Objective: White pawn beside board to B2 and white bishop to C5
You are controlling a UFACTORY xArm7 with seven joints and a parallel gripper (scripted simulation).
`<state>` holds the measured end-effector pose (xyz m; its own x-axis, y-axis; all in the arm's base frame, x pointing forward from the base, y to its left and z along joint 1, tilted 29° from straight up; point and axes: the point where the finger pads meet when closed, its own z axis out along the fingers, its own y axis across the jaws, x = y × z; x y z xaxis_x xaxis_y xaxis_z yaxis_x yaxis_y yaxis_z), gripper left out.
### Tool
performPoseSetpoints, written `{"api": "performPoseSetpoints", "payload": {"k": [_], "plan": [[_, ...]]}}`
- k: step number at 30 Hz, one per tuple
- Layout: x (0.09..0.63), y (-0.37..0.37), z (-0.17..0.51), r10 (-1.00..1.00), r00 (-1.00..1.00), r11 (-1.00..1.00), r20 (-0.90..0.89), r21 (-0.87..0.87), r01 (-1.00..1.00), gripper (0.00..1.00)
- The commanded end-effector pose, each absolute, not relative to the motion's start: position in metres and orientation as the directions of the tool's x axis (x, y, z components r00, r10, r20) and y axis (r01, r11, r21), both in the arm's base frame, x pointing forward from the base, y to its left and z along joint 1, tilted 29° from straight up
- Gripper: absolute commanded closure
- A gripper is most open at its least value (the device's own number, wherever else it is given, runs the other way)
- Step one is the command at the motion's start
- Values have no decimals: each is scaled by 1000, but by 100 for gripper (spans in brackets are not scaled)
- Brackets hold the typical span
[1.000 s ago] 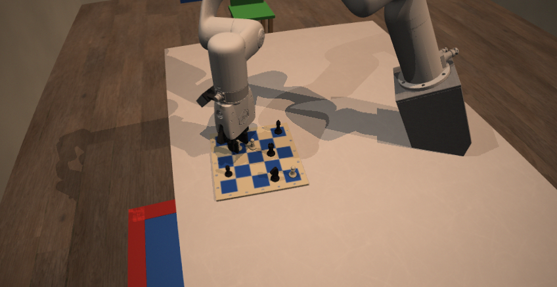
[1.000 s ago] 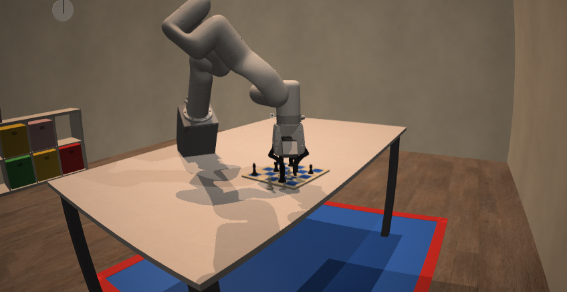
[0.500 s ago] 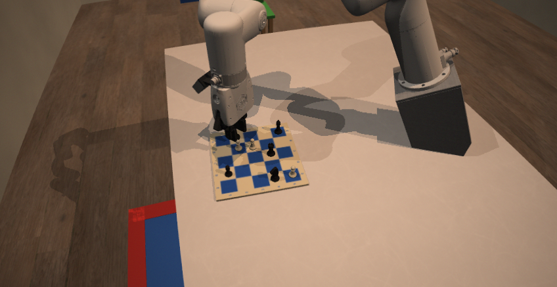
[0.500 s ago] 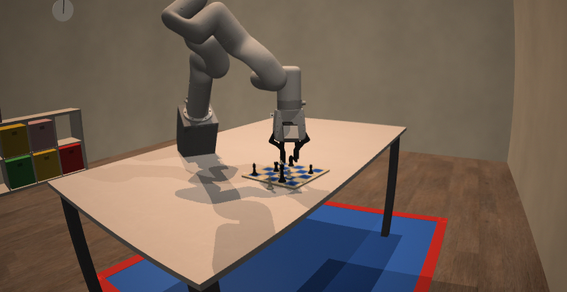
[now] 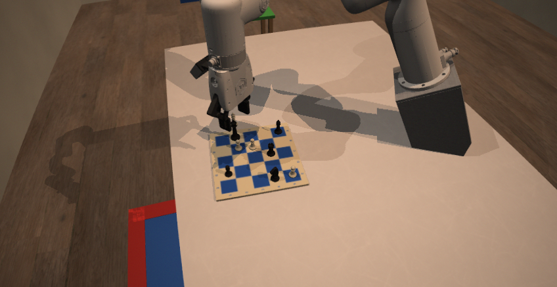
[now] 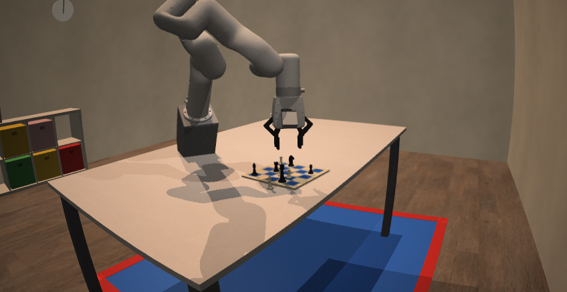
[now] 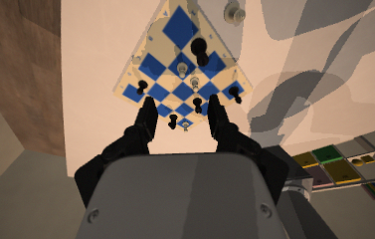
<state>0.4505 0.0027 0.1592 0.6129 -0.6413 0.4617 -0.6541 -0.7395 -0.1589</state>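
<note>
My gripper (image 5: 234, 115) (image 6: 288, 146) (image 7: 182, 105) is open and empty, above the board (image 5: 261, 192) (image 6: 327, 170) (image 7: 118, 91). The white pawn (image 5: 238, 144) (image 6: 289, 173) (image 7: 182, 69) stands upright on the blue square B2, below the fingers in the top view; its base looks inside the square. The white bishop (image 6: 269, 182) (image 7: 234, 13) stands upright on the table beside the board's row A edge, mostly hidden in the top view behind the tall black piece. Square C5 (image 5: 286, 152) carries no piece.
A tall black piece (image 5: 234, 131) (image 6: 281, 174) (image 7: 200, 51) stands on A2, close to B2. Another white pawn (image 5: 251, 144) (image 7: 195, 83) stands on B3. A black piece (image 5: 270, 149) (image 7: 197, 105) is on C4, another (image 5: 278, 127) (image 6: 254, 169) on A5. Several others stand on rows D and E.
</note>
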Motion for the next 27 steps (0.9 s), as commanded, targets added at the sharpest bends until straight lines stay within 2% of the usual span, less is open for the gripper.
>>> {"api": "performPoseSetpoints", "payload": {"k": [1, 20, 23, 27], "plan": [[451, 4, 161, -640, 613, -741, 463, -160, -652, 0], [451, 1, 161, -628, 624, -751, 465, -153, -642, 0], [452, -10, 164, -563, 676, -801, 476, -113, -588, 0], [452, -41, 170, -379, 786, -903, 488, -9, -430, 0]]}}
